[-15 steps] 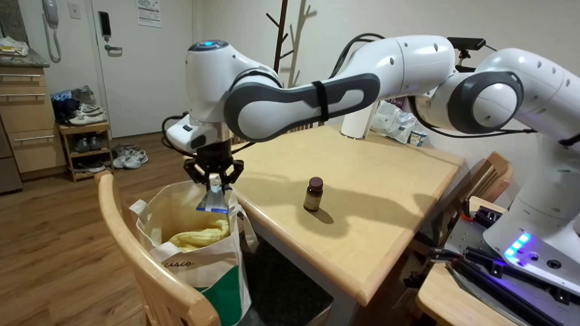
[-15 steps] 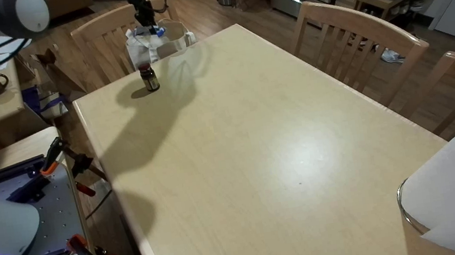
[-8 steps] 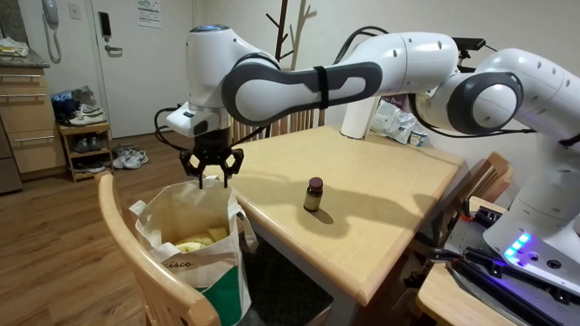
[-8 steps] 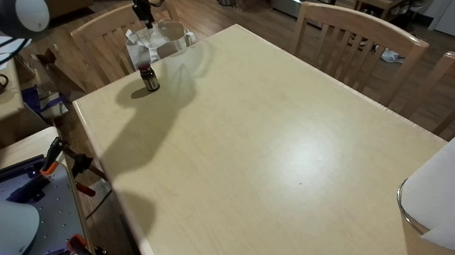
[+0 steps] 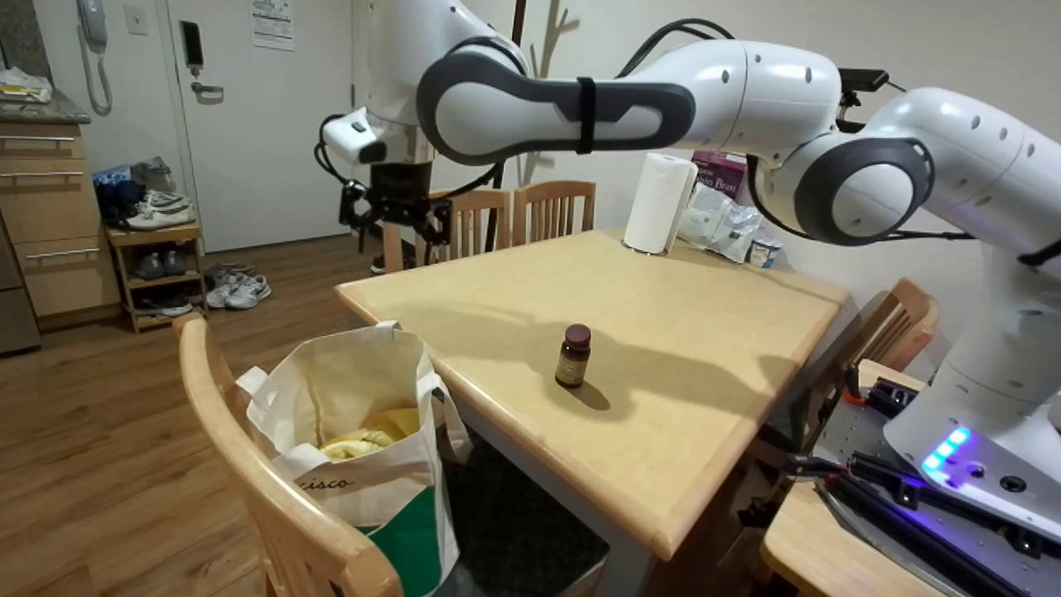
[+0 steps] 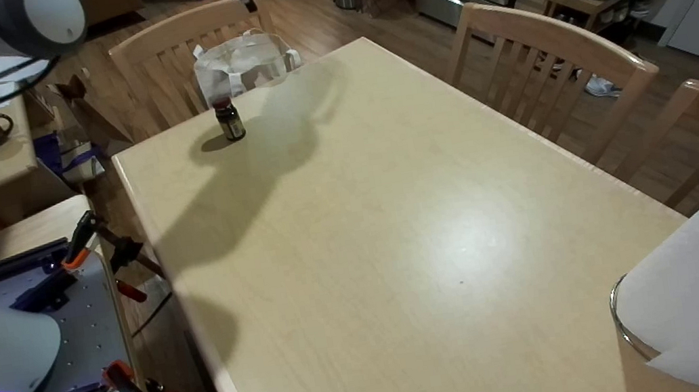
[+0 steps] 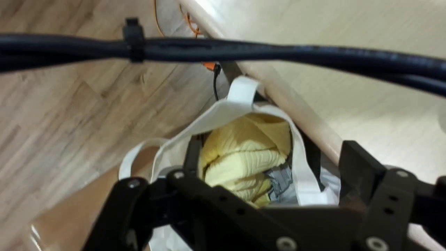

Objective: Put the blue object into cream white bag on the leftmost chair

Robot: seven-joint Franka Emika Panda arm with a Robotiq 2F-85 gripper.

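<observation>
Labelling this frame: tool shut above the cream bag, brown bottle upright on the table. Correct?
Not quite: the tool is open; the wrist view shows its fingers well apart. The rest holds: it is above the cream bag, and the brown bottle is upright on the table.

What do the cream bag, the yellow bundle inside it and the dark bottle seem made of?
Cream bag: probably matte canvas-like cloth; it folds softly at the rim.
Yellow bundle: likely soft, matte textile; ribbing and creases show.
Dark bottle: its smooth-looking body could be glass or plastic, too small to tell; the reddish-brown cap is plausibly plastic.
</observation>
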